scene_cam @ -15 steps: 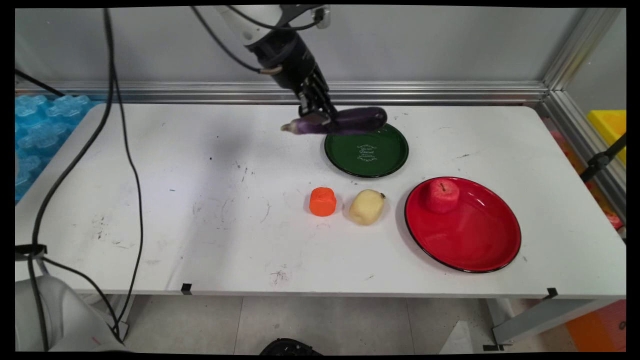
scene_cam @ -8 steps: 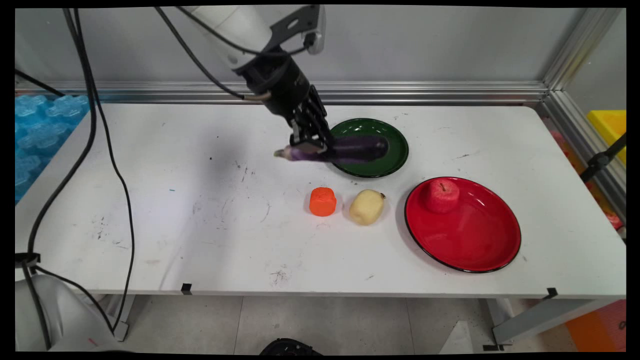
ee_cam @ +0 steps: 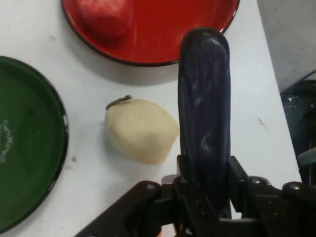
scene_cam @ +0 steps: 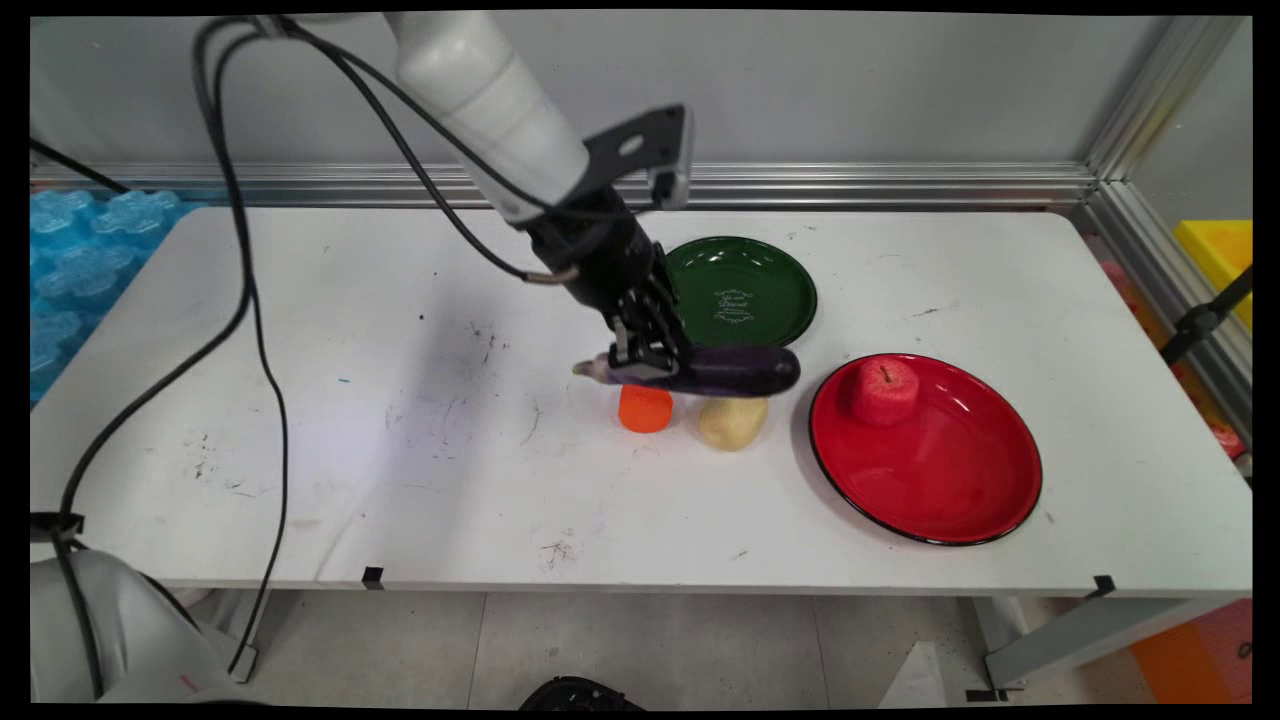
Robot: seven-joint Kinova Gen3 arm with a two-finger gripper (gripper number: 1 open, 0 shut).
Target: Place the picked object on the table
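Note:
My gripper (scene_cam: 645,362) (ee_cam: 205,185) is shut on a dark purple eggplant (scene_cam: 725,369) (ee_cam: 204,113), gripping it near its stem end and holding it level above the table. Just beneath it sit an orange block (scene_cam: 645,411) and a pale yellow pear (scene_cam: 733,421) (ee_cam: 142,130), both partly covered by the eggplant in the main view. The eggplant's rounded tip points toward the red plate (scene_cam: 950,480) (ee_cam: 168,39), which carries a red apple (scene_cam: 885,391) (ee_cam: 106,17). The green plate (scene_cam: 760,290) (ee_cam: 29,148) lies bare behind the gripper.
Black cables hang from the arm over the table's left side. An aluminium rail (scene_cam: 900,185) runs along the back edge and down the right side. Blue foam pieces (scene_cam: 75,250) lie off the table's left end.
The arm has carried the eggplant from above the green plate's far rim toward the near side and lower, to above the orange block and pear. The green plate is uncovered.

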